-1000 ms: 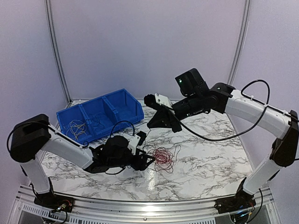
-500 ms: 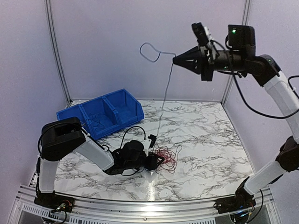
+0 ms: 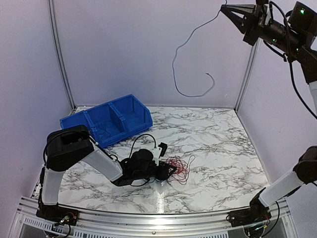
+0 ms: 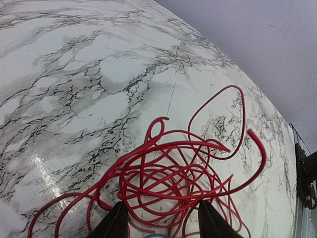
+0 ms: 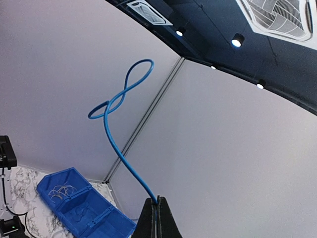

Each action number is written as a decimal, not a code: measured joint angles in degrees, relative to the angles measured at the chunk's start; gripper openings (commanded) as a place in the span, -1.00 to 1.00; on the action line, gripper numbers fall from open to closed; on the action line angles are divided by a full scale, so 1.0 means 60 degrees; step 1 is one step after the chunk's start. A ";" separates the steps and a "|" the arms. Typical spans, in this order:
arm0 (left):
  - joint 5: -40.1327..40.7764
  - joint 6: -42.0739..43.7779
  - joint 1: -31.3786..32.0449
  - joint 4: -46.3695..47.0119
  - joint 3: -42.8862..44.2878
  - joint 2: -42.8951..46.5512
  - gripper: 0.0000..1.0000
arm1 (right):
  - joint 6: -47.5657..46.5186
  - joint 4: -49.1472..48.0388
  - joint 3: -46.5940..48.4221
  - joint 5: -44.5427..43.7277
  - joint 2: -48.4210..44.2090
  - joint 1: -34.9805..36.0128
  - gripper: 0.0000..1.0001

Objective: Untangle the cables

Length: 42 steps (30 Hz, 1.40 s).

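Note:
A tangle of red cable [image 3: 178, 168] [image 4: 183, 173] lies on the marble table. My left gripper [image 3: 170, 171] [image 4: 162, 223] rests low at the tangle's near edge. It is open, and its black fingers [image 4: 116, 224] stand apart with red loops between them. High at the top right, my right gripper [image 3: 232, 11] [image 5: 157, 200] is shut on one end of a thin blue cable [image 3: 174, 64] [image 5: 115, 146]. That cable hangs free in the air in a long curve. Its lower end curls well above the table, apart from the red tangle.
A blue three-compartment bin [image 3: 130, 115] [image 5: 101, 223] stands at the back left of the table. One compartment holds whitish wires [image 5: 62, 191] and another a thin dark wire [image 5: 78, 213]. The left arm's black cord [image 3: 133, 141] arches beside the tangle. Walls enclose the table.
My right gripper rose up and to the right, drawing the blue cable fully out of the red tangle into the air. My left gripper moved down to the tangle and narrowed its jaws.

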<state>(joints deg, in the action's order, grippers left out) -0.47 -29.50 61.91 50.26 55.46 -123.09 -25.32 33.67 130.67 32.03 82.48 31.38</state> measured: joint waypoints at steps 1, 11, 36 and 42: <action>-0.0026 -0.0004 0.0000 0.0007 0.0000 0.0000 0.03 | -0.0004 -0.0062 -0.0022 -0.0113 -0.0011 -0.0033 -1.00; -0.0565 -0.0007 0.0073 -0.0080 -0.0419 0.1075 0.15 | -0.0029 -0.0466 -0.2849 -0.0809 -0.0273 -0.0069 -1.00; 0.0561 0.0823 0.0117 -0.0353 -0.1774 0.6965 0.31 | 0.0047 -0.0969 -0.7705 0.0721 -0.1322 -0.0073 -1.00; 0.1519 0.1260 0.0117 -0.0579 -0.0896 0.7369 0.30 | 0.0062 -0.1031 -0.7927 0.1111 -0.1319 -0.0073 -1.00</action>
<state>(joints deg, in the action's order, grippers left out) 8.64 -21.93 62.61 46.78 50.09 -78.87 -24.95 27.49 83.11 38.70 74.56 30.94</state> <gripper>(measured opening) 0.653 0.012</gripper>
